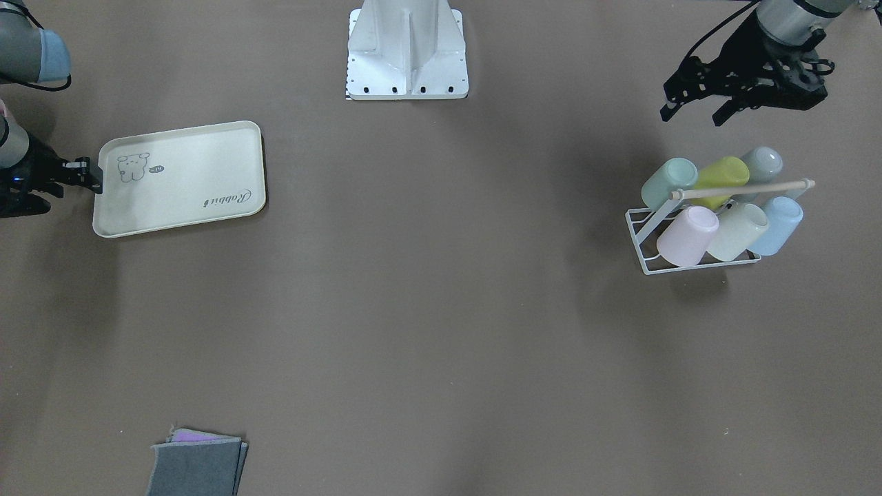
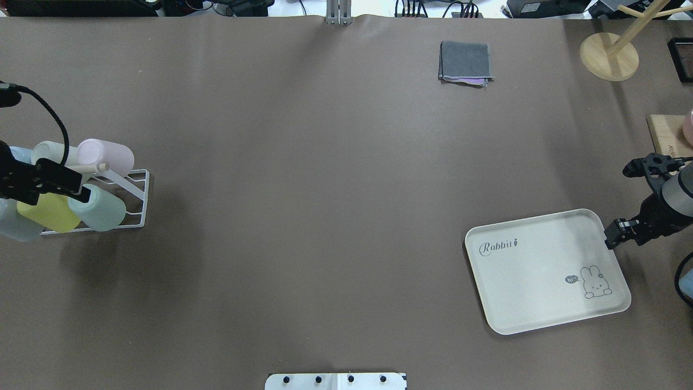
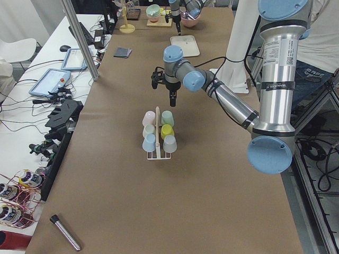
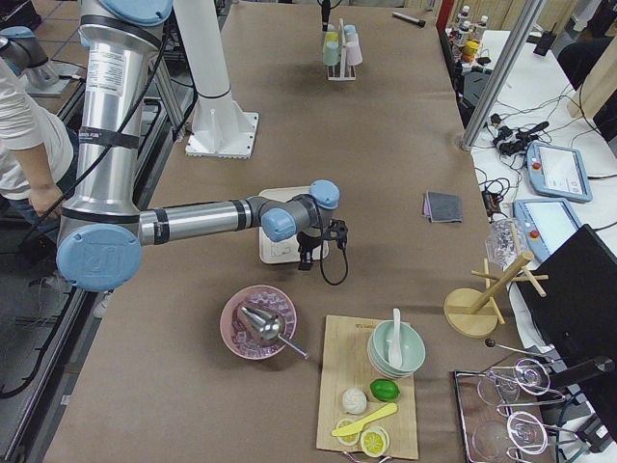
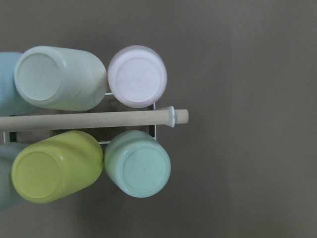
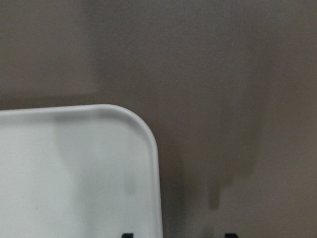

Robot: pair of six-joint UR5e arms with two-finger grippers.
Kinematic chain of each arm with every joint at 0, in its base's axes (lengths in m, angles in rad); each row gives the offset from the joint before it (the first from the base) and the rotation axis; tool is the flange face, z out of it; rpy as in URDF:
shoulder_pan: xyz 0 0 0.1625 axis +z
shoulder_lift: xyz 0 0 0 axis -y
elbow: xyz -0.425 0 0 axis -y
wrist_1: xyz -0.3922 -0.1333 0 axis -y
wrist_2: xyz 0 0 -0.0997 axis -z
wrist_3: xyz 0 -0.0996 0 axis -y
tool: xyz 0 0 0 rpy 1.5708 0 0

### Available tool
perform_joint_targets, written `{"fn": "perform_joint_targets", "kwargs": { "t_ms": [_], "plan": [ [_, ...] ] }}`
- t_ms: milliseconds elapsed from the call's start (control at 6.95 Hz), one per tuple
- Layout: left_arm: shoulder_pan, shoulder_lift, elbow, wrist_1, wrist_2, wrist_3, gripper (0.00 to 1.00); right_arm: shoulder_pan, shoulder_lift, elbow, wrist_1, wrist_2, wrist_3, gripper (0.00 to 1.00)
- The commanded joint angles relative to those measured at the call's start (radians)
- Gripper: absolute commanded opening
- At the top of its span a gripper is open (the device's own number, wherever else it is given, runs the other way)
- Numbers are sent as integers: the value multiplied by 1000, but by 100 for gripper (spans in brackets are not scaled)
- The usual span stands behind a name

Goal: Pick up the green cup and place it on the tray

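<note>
The green cup (image 1: 670, 180) is a pale mint tumbler hanging upside down at a tilt at the end of a white wire rack (image 1: 641, 241), next to a yellow-green cup (image 1: 722, 179). The left wrist view looks straight down on its base (image 5: 138, 164). My left gripper (image 1: 692, 117) hangs open and empty above the rack, apart from the cups. The cream tray (image 1: 179, 179) with "Rabbit" lettering lies flat at the table's other end. My right gripper (image 1: 93, 176) is open at the tray's corner (image 6: 143, 134), one fingertip over the rim, one outside it.
The rack also holds pink (image 1: 689, 235), cream (image 1: 739, 231), blue (image 1: 777, 224) and grey-green (image 1: 761, 164) cups under a wooden rod (image 5: 99, 119). A folded grey cloth (image 1: 196, 465) lies at the table's operator side. The robot base (image 1: 406, 52) stands at mid-table. A wooden stand (image 2: 609, 54) is at the far right.
</note>
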Motion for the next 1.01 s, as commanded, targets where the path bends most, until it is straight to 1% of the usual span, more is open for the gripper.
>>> {"fn": "perform_joint_targets", "kwargs": {
  "t_ms": [0, 144, 288, 432, 576, 720, 863],
  "plan": [
    [103, -50, 1, 3, 52, 0, 97, -27, 21, -24, 0, -1, 4, 68],
    [159, -77, 1, 3, 109, 5, 97, -32, 28, -28, 0, 1, 16, 62],
    [215, -107, 1, 3, 135, 6, 97, -33, 28, -28, -1, 2, 19, 56],
    [241, -125, 0, 5, 137, 51, 98, -33, 28, -28, -1, 5, 18, 51],
    [249, -133, 1, 5, 167, 127, 98, -32, 26, -26, -1, 7, 18, 48],
    [273, -134, 1, 6, 225, 191, 98, -32, 25, -26, -4, 11, 18, 44],
    [287, -131, 4, 8, 281, 277, 98, -32, 23, -26, -4, 17, 18, 44]
  ]
}}
